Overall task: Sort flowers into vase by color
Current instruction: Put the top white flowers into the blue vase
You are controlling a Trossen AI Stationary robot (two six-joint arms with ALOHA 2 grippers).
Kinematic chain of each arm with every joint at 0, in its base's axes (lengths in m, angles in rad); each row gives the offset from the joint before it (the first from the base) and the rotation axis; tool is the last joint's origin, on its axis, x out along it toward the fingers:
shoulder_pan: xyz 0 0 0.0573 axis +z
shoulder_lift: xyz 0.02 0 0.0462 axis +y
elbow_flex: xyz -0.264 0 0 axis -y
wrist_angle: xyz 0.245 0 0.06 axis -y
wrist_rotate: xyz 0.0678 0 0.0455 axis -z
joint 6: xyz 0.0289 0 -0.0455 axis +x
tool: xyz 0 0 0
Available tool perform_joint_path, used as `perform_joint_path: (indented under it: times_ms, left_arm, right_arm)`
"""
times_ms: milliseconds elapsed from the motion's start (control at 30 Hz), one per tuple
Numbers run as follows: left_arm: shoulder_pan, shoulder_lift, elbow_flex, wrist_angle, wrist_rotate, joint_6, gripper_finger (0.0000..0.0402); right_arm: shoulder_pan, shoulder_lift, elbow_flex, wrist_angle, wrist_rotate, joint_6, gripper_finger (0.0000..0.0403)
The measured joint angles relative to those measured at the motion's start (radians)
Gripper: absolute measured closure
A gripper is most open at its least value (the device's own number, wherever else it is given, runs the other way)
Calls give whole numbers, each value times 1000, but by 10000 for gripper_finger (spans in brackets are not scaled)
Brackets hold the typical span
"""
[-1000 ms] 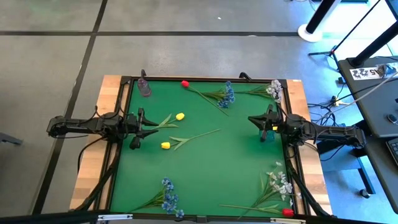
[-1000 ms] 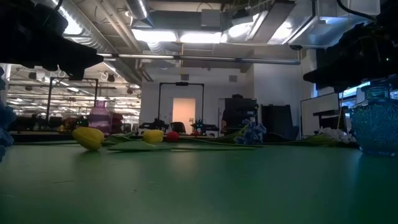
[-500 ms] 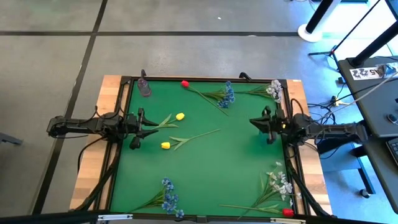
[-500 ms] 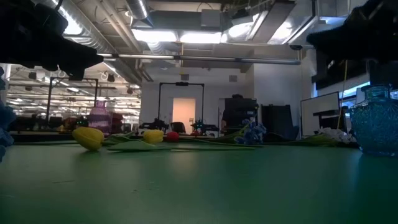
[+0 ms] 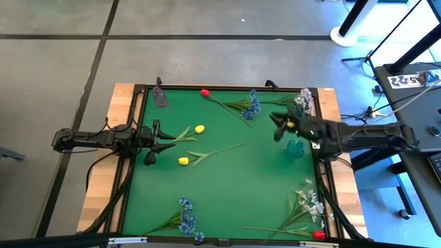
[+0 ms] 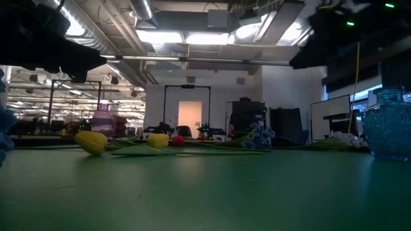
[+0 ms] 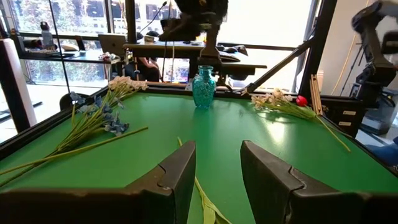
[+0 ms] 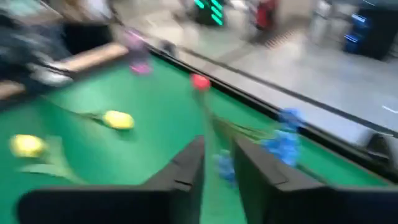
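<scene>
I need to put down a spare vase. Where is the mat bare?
Bare: the middle of the green mat, between the yellow tulips, blue bunch and white spray. Crowded: the far edge around the blue flowers and teal vase.

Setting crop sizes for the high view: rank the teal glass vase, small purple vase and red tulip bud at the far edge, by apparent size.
1. Teal glass vase, largest.
2. Small purple vase.
3. Red tulip bud, smallest.

A green-topped counter (image 5: 227,186) with a wooden rim holds scattered flowers (image 5: 213,150), a teal vase (image 5: 295,148) and a small purple vase (image 5: 160,96).
</scene>
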Motion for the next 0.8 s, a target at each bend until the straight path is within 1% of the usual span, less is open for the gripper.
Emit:
perform_joint_path:
  times_ms: [100,167,267,367,433,500,567,600,667,800]
  left_arm:
    - [0,0,0,0,0,0,278]
    - [0,0,0,0,0,0,278]
    - [0,0,0,0,0,0,278]
    - [0,0,0,0,0,0,278]
    - [0,0,0,0,0,0,278]
    - [0,0,0,0,0,0,278]
    - [0,0,0,0,0,0,278]
    - [0,0,0,0,0,0,278]
    - [0,0,0,0,0,0,278]
    - [0,0,0,0,0,0,278]
  right_arm:
    - [-139,78,137,-167,1,91,228]
    - [-234,121,191,-227,9,158,185]
    - [-361,176,207,-222,-20,259,132]
    - [-498,248,202,-227,-48,363,97]
    - [-584,306,202,-259,-93,459,85]
    - [-662,366,199,-278,-165,544,79]
    - [-714,419,199,-261,-222,572,78]
    - [-732,447,200,-251,-233,582,77]
    - [-750,503,200,-254,-226,615,77]
    - [-752,611,200,-213,-148,692,77]
